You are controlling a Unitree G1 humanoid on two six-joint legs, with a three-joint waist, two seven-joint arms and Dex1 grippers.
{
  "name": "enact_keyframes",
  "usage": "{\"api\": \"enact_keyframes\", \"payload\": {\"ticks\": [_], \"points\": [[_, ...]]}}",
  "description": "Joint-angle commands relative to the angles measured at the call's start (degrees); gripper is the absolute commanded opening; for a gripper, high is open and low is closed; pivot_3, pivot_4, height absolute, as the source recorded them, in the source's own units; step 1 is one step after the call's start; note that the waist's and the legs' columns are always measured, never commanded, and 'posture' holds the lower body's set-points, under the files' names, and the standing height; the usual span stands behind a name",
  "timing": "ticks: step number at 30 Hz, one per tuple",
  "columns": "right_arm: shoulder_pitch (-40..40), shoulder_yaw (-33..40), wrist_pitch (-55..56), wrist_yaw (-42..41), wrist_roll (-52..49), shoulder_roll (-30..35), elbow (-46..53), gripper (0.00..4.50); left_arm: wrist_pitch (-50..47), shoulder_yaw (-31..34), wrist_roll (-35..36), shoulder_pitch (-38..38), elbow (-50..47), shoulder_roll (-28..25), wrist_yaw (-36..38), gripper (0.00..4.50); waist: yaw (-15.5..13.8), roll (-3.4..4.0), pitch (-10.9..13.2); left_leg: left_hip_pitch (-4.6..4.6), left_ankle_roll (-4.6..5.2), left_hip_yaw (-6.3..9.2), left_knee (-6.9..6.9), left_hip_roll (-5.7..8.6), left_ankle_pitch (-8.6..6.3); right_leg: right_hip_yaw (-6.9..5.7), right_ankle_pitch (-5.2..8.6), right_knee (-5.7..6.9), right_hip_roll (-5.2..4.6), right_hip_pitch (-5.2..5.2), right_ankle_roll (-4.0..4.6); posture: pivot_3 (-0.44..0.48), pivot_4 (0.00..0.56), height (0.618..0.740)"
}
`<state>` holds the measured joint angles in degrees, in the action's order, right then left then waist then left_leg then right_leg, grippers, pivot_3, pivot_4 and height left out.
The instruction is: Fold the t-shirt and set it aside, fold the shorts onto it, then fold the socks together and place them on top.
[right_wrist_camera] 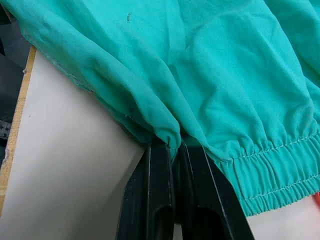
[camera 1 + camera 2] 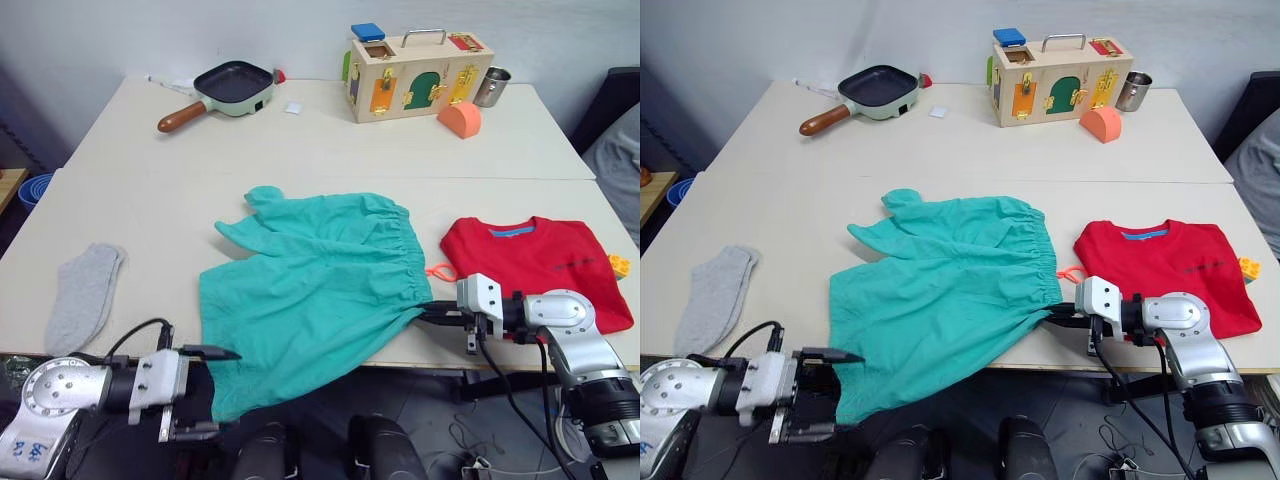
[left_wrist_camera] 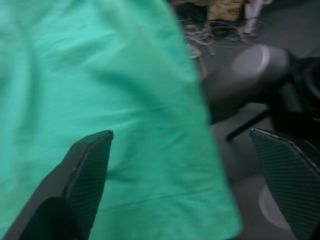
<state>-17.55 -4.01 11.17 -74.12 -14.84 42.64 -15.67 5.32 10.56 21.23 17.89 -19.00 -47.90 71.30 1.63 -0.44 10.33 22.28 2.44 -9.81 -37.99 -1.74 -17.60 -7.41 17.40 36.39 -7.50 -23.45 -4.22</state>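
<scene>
The bench, pale and made of two tops butted together, is set against a plain light wall, with dark floor and loose cables below its near edge. Most of its middle is covered by the shorts, spread flat with the gathered waistband toward the right and the near left corner hanging over the edge. The t-shirt is already folded and lies set aside at the right, just beside the shorts, so the shorts step is judged to be in hand. The right claw is clenched on the waistband corner at the bench edge. The left claw is held released, with the hanging corner between its fingers but not yet pinched. The next move is judged to call for that claw to be shut on the cloth, then both corners to be carried over for a fold. One of the socks lies alone at the far left, well apart. At the back a wooden box, a small pan and a metal cup are left standing.
</scene>
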Motion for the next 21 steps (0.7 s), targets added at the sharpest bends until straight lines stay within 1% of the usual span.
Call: {"api": "enact_keyframes", "payload": {"ticks": [1, 3, 8, 11, 14, 16, 18, 20, 21], "points": [[-0.5, 1.3, 0.1, 0.0, -0.9, -0.3, 0.2, 0.0, 4.3, -1.8, -4.3, 2.0, -2.1, 1.1, -2.2, 4.47, 0.0, 0.01, 0.0, 0.0, 0.0, 0.0, 0.0, 0.0, 0.0, 0.0, 0.0, 0.0, 0.0, 0.01, 0.0, 0.0, 0.15, 0.74], [-0.8, 1.4, 0.1, 0.1, -0.8, -0.4, 0.1, 0.0, 8.1, -3.3, -9.1, 2.1, -0.9, 1.8, -4.4, 4.47, 0.0, 0.01, 0.0, 0.0, 0.01, -0.01, 0.0, 0.01, -0.01, 0.0, 0.0, -0.01, 0.0, 0.01, 0.0, 0.0, 0.15, 0.74], [-1.1, 1.4, -0.2, 0.1, -0.9, -0.4, 0.0, 0.0, 14.6, -5.3, -18.8, -1.4, 3.8, 5.2, -13.3, 4.47, -0.1, 0.02, 0.0, 0.0, 0.04, -0.01, 0.0, 0.01, -0.01, -0.02, 0.0, -0.02, 0.0, 0.01, 0.0, 0.0, 0.15, 0.74], [-1.3, 1.4, -0.5, 0.1, -0.9, -0.3, 0.1, 0.0, 15.6, -6.3, -21.3, -2.9, 4.8, 6.8, -17.0, 4.47, 0.0, 0.02, 0.0, 0.01, 0.13, -0.01, 0.0, 0.0, 0.01, -0.02, 0.0, -0.02, 0.0, 0.0, 0.0, 0.0, 0.15, 0.74], [-1.3, 1.6, -0.7, 0.1, -1.0, -0.3, 0.2, 0.0, 16.1, -7.2, -22.4, -4.1, 5.2, 7.1, -18.9, 3.89, 0.0, 0.02, 0.0, 0.01, 0.36, -0.01, 0.0, 0.0, 0.11, -0.03, 0.0, -0.01, 0.0, 0.01, 0.0, 0.0, 0.15, 0.74], [-1.4, 1.6, -0.7, 0.1, -0.9, -0.2, 0.1, 0.0, 16.3, -7.4, -21.9, -4.3, 5.3, 6.8, -19.4, 3.28, 0.0, 0.02, 0.0, 0.0, 0.36, -0.01, 0.0, 0.0, 0.11, -0.04, 0.0, -0.01, 0.0, 0.01, 0.0, 0.0, 0.15, 0.74], [-1.4, 1.7, -0.6, 0.1, -1.0, -0.1, 0.0, 0.0, 15.6, -7.3, -19.9, -4.4, 5.1, 6.3, -18.8, 2.66, 0.0, 0.02, 0.0, 0.0, 0.36, -0.01, 0.0, 0.0, 0.11, -0.04, 0.0, -0.01, 0.0, 0.01, -0.01, 0.0, 0.15, 0.74], [-1.5, 1.9, -0.4, 0.0, -1.0, -0.2, -0.4, 0.0, 12.8, -6.4, -16.1, -4.7, 4.1, 6.2, -18.2, 2.09, 0.0, 0.02, 0.0, 0.0, 0.36, -0.01, 0.0, -0.01, 0.11, -0.04, 0.0, -0.01, 0.0, 0.01, 0.0, 0.0, 0.15, 0.74], [-1.4, 1.9, -0.2, -0.1, -1.0, -0.2, -0.6, 0.0, 12.1, -5.8, -14.3, -5.1, 3.8, 6.2, -18.1, 1.73, 0.0, 0.02, 0.0, 0.0, 0.36, -0.01, 0.0, -0.01, 0.11, -0.04, 0.0, -0.01, 0.0, 0.01, 0.0, 0.0, 0.15, 0.74]]}}
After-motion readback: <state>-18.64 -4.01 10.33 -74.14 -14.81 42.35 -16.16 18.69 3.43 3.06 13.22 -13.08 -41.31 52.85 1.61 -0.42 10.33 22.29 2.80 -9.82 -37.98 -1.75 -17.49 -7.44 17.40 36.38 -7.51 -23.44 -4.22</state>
